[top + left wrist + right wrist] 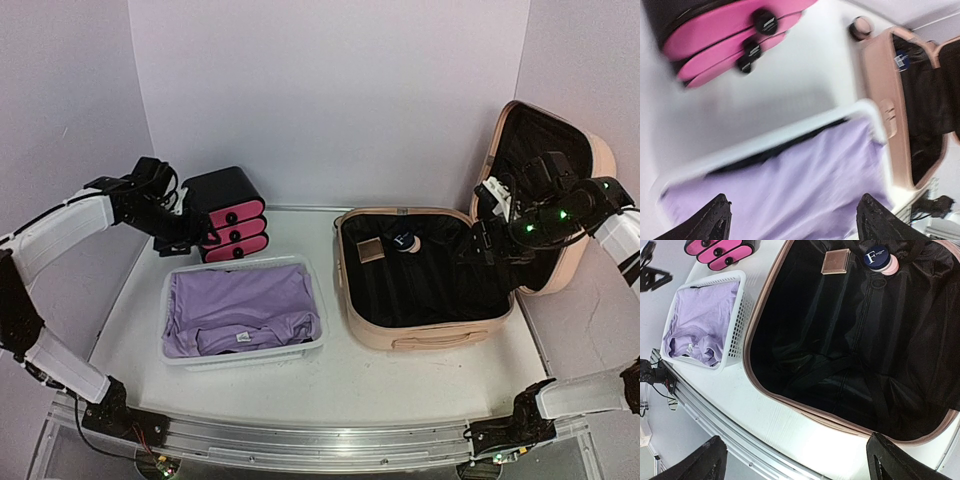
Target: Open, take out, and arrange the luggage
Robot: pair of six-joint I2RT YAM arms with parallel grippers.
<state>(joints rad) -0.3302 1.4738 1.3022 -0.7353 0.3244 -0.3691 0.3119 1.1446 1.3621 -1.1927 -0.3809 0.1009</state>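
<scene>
- Luggage (pixel 430 336): peach hard-shell case, right-centre of the top view. The base lies flat on the table (pixel 400 385) and the lid stands up at upper right, so it is already open.
- Handling, my read: the shell is stiff, smooth, probably slick, and too bulky to span. Best holds look like the rim edge or the handle (pixel 887 117) on the front wall. The black lining is soft and will bunch under a finger.
- Basket (pixel 175 355): white mesh, lower left of centre, just beside the case's left wall. It limits any sideways slide of the case.
- Purple garment (pixel 240 305): folded inside the basket, filling it.
- Drawer box (pixel 225 210): black with pink fronts, upper left, behind the basket.
- Left gripper (pixel 795 222): released, jaws wide, nothing between them. It sits over the basket's far edge near the drawer box.
- Right gripper (pixel 800 460): released, jaws wide and empty. It hovers above the base's right side, with the lid close behind the arm, so there is little room to back up.
- Cross straps (pixel 840 370): they lie loose on the lining and could snag.
- Brown square (pixel 371 249): flat, at the base's far wall. I'd pinch it by the edges.
- Round jar (pixel 405 241): dark lid marked F, just beside the square. It looks light and may roll.
</scene>
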